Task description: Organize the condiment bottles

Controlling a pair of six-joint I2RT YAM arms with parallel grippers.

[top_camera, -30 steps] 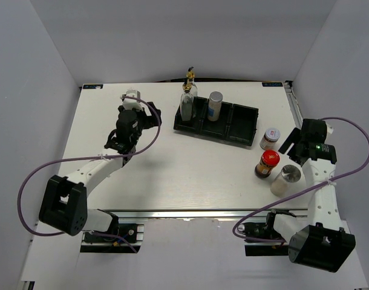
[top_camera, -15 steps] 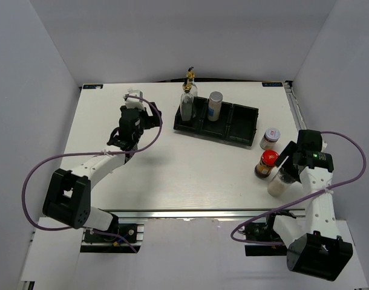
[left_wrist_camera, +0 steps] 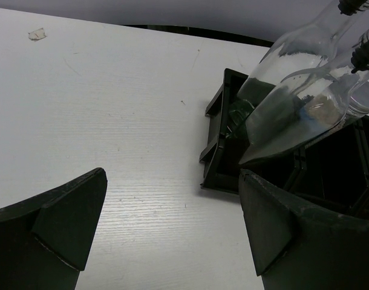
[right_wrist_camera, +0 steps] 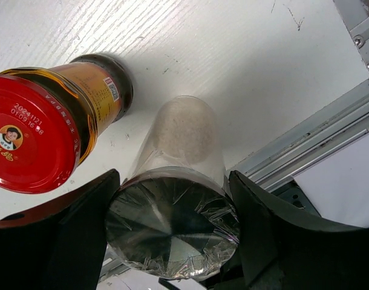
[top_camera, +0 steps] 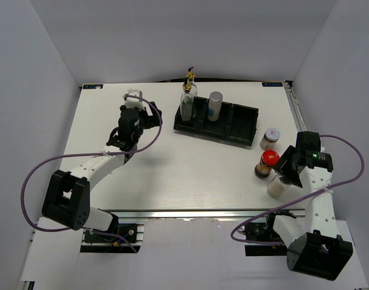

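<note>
Now right gripper (right_wrist_camera: 173, 184) straddles silver-capped shaker (right_wrist_camera: 172, 226) beside red-lidded jar (right_wrist_camera: 30, 133), clamping unclear; left gripper (left_wrist_camera: 172, 181) open, empty.

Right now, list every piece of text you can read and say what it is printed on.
"20241121": stamped on the red lid.
"01:09:16": the line below it, trailing character unclear.
Too small to read: the side label on that dark jar.
Blurred: the label on the small white-labelled jar.
</note>
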